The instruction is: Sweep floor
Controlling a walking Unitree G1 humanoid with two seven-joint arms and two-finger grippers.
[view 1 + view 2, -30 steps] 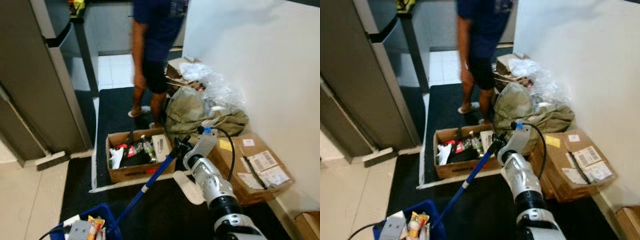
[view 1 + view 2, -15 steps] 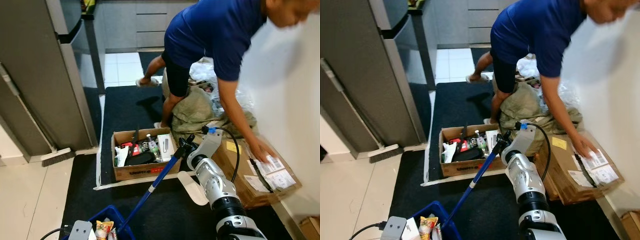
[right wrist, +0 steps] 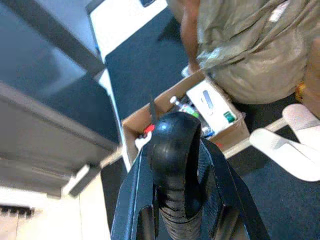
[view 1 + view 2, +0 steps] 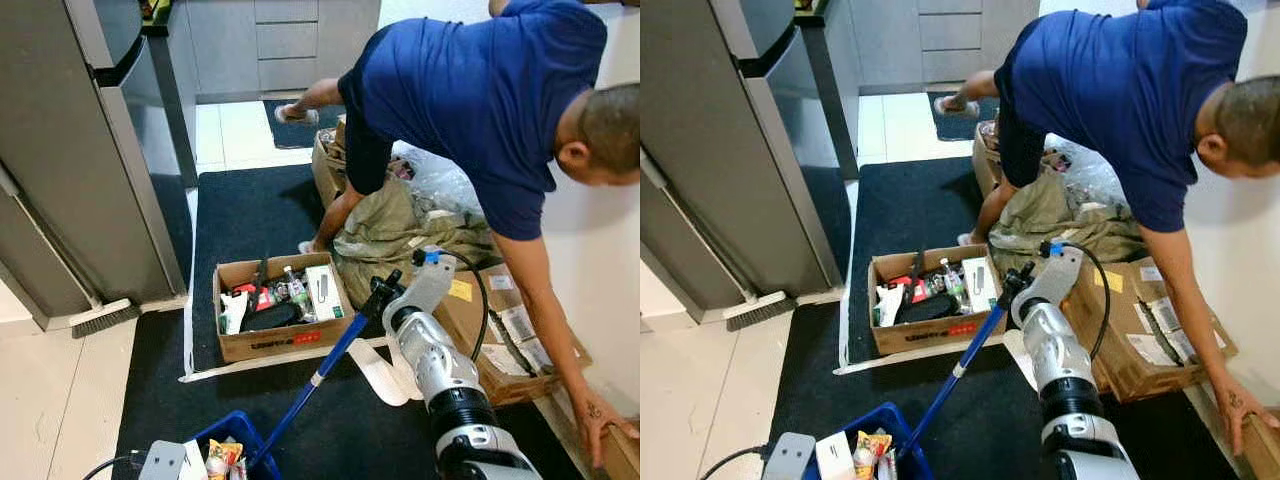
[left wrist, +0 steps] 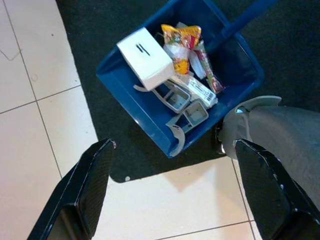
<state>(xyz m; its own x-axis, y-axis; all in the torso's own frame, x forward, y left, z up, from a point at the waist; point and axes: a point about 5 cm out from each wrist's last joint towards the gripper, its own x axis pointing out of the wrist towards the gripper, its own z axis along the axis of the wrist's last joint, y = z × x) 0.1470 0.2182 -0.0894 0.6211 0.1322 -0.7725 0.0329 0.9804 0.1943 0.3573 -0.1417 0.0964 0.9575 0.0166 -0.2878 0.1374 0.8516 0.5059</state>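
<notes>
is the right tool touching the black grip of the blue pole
Touching. In the right wrist view the right tool has its two black fingers pressed against both sides of the black rounded grip, no gap showing.

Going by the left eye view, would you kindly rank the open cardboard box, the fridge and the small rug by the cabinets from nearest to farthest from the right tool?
1. Open box, just to the left of the right tool, which grips the blue pole.
2. Fridge, farther left.
3. Small rug, far ahead by the cabinets.

No lettering anywhere is sharp enough to read.
</notes>
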